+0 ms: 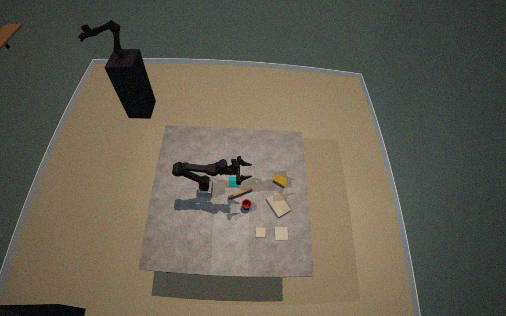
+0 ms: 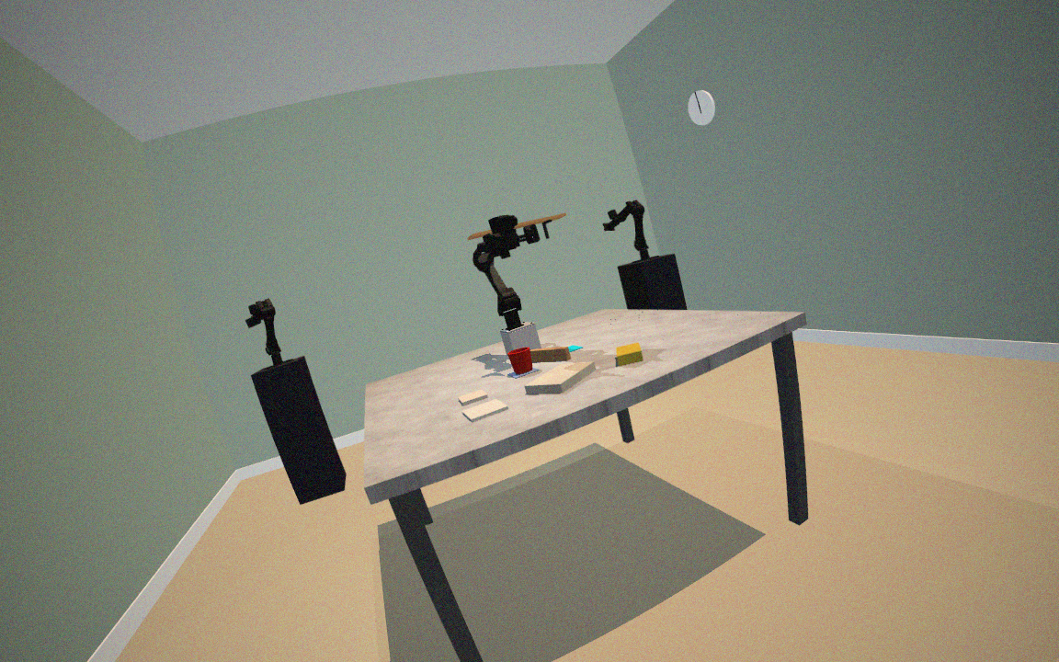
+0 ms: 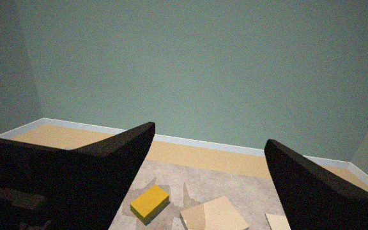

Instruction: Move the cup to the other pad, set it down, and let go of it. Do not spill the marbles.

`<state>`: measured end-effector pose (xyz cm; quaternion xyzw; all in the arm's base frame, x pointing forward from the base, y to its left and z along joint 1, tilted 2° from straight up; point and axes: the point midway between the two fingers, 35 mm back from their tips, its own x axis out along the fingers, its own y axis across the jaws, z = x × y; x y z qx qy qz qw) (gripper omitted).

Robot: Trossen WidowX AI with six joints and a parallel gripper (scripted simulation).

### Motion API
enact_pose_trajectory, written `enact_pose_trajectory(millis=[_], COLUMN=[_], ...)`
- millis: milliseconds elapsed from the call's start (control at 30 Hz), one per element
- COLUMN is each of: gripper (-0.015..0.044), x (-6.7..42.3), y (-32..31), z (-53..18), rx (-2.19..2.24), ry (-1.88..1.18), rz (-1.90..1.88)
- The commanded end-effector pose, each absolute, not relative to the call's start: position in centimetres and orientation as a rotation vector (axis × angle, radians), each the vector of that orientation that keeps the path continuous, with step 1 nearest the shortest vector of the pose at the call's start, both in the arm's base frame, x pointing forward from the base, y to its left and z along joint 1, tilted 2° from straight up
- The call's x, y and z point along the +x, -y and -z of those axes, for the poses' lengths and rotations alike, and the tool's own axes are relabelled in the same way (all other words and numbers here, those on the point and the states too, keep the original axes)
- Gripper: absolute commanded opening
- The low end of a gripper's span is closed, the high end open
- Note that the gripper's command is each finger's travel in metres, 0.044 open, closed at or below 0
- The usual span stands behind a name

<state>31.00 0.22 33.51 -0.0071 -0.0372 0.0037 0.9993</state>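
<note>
A red cup (image 1: 246, 204) (image 2: 520, 360) stands upright on a blue pad (image 2: 514, 376), which shows only as a thin rim around its base. Marbles inside the cup cannot be made out. A flat cyan pad (image 1: 233, 181) (image 2: 575, 348) lies nearer the back, partly hidden under the gripper in the top view and behind the wooden bar in the exterior view. My gripper (image 1: 251, 170) (image 3: 209, 135) is open and empty, raised high above the table and pointing outward, away from the arm's base. The cup is outside the wrist view.
A brown wooden bar (image 1: 240, 193) (image 2: 550, 354) lies between the cup and the cyan pad. A thick cream slab (image 1: 278, 205) (image 2: 560, 378) (image 3: 216, 214) and a yellow block (image 1: 280, 180) (image 2: 629, 354) (image 3: 149, 204) lie farther out. Two thin cream squares (image 1: 260, 232) (image 1: 281, 233) lie beyond the cup.
</note>
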Motion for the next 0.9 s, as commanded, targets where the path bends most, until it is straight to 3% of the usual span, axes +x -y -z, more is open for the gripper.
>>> enact_pose_trajectory(millis=[0, 300, 633, 867], gripper=[0.0374, 0.0148, 0.0148, 0.0148], x=[31.2, 36.5, 31.4, 30.6], y=[-0.1, 4.6, 8.8, 9.4], z=[-33.3, -20.5, -5.1, -3.6], rx=[-0.025, -0.507, -0.837, -0.844], ry=[0.062, -0.596, -1.338, -1.413], rz=[-0.004, -0.035, -0.641, -0.779])
